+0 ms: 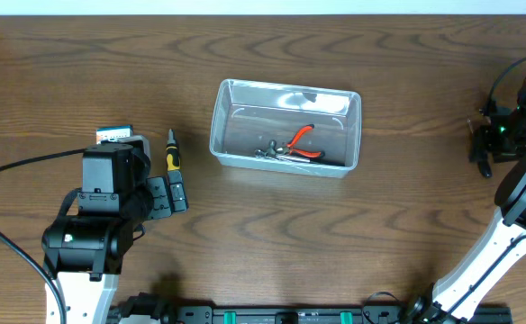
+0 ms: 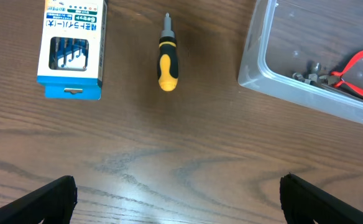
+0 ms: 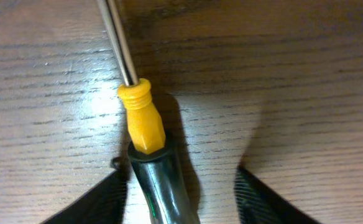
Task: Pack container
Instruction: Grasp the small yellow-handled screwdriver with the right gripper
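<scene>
Closest to the right wrist camera lies a long screwdriver with a bare steel shaft, a ribbed yellow collar and a dark translucent handle, flat on the brown wood-grain table. The right gripper straddles that handle with its jaws part-way open. A clear strip of table shows between the handle and one black finger. The handle sits so close to the other finger that contact may exist there, though the view does not settle it. Nothing is clamped. In the overhead view this arm is at the table's far right edge, well apart from everything else. The clear, colourless rectangular plastic container with rounded corners and a rim stands upright near the middle of the table. Inside it are red-handled pliers and a few small grey metal pieces, all lying toward its near wall. To the container's left, a stubby screwdriver with a yellow and black handle rests on the wood, apart from the tub. Farther left is a small blue and white cardboard box with a window, partly hidden under the left arm in the overhead view. The left gripper hangs above bare table just on the near side of the stubby screwdriver. Its jaws are spread as wide as they go and it holds nothing.
</scene>
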### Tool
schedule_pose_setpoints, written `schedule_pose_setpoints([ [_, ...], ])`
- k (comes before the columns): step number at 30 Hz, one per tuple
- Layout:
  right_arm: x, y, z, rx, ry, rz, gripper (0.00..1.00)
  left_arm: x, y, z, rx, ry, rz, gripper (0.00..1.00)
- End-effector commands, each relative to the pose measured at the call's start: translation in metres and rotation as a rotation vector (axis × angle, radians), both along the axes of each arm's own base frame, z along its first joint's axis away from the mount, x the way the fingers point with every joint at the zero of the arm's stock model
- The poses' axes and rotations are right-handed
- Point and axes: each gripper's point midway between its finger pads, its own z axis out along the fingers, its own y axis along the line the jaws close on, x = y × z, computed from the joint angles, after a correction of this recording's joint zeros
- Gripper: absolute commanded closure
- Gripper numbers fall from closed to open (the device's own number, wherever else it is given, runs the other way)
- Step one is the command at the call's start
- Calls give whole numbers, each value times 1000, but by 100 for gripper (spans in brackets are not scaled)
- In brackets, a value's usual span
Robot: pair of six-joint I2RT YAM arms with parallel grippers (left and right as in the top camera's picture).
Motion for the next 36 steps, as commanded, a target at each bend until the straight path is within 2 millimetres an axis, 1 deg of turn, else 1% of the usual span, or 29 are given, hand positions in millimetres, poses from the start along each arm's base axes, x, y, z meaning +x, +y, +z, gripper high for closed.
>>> schedule_pose_setpoints([
  [1,-6,13,-13,50,26,-13,53,2,2,7,6,-18,9,2],
  [3,-6,13,-13,49,26,-20,57,2,2,7,6,-18,9,2],
  [4,-6,13,-13,49,25,-20,62,2,2,7,6,-19,9,2],
  [6,-6,13,-13,49,26,-20,69,2,2,7,6,-19,9,2],
  [7,-6,13,-13,49,25,-20,70,2,2,7,6,-19,9,2],
  [18,-5,15,-13,48,26,-22,74,2,2,7,6,-19,9,2],
  [21,-5,15,-13,49,26,-22,79,2,2,7,6,-19,9,2],
  [29,-3,17,-13,62,19,-24,85,2,2,7,6,-19,9,2],
  [30,-3,17,-13,65,17,-24,88,2,2,7,6,-19,9,2],
  [33,-3,17,-13,64,18,-24,91,2,2,7,6,-19,9,2],
  [36,-2,19,-13,67,15,-22,98,2,2,7,6,-19,9,2],
])
